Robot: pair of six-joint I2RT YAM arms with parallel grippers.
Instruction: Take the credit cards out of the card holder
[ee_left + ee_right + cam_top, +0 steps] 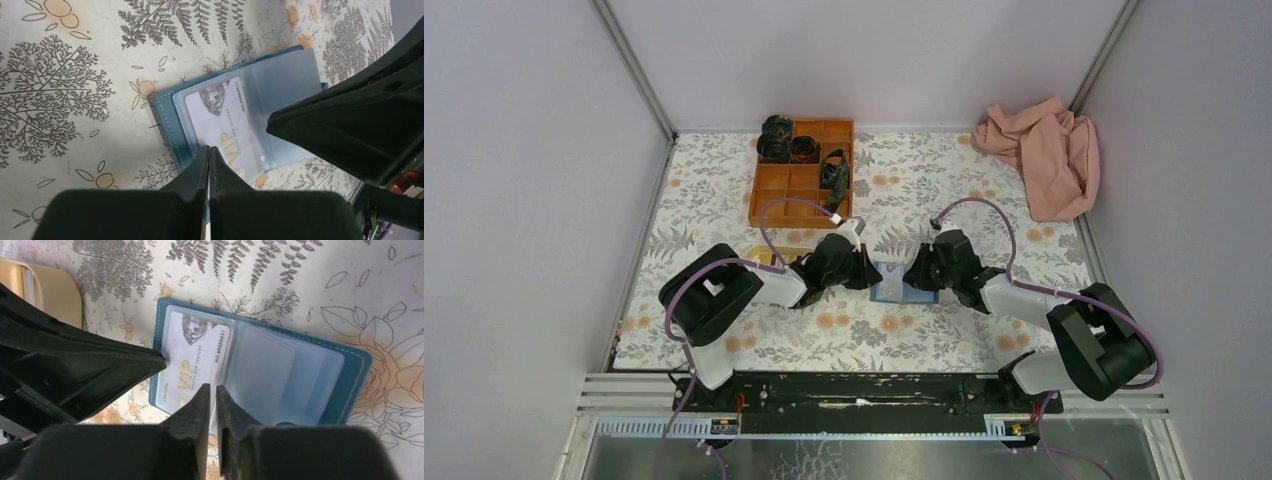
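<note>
The light-blue card holder (894, 285) lies open on the floral table between my two grippers; it also shows in the left wrist view (167, 117) and the right wrist view (350, 385). A white credit card (192, 357) with gold "VIP" lettering sits in its clear left sleeve (220, 120). My left gripper (209, 148) is shut, its tips at the holder's left edge on the card's corner. My right gripper (212, 386) has its jaws almost together with a thin gap, tips at the card's near corner by the middle fold. No other cards show.
A yellow oval tray (47, 290) lies just left of the holder, partly under the left arm (764, 255). An orange divided box (802, 172) with dark rolled items stands behind. A pink cloth (1046, 150) lies at the back right.
</note>
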